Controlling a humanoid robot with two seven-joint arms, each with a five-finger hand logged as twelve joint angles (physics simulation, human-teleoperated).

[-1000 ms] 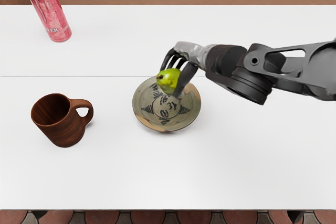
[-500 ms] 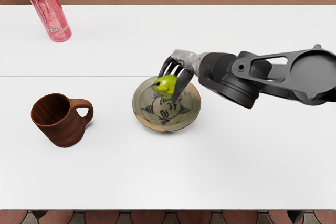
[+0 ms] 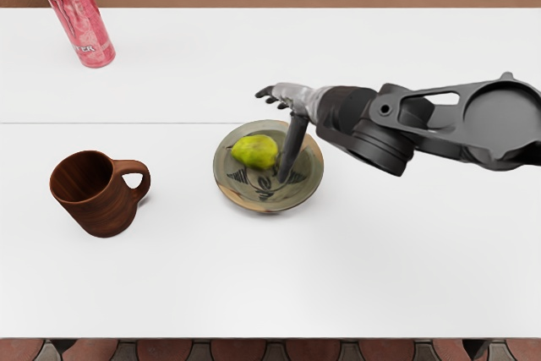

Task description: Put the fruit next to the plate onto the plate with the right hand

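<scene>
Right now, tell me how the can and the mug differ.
Colour: the can is red, the mug brown with a wood grain.
Shape: the can is slim and tall with a closed top; the mug is squat and open-mouthed, with a handle.
Place: the can is at the far left corner, the mug nearer, level with the plate.
Both sit on the table, left of the plate.

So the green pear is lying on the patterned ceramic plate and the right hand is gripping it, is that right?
Not quite. The green pear is lying on the patterned ceramic plate, but the right hand is not gripping it: the head view shows the hand open, holding nothing, beside the fruit.
</scene>
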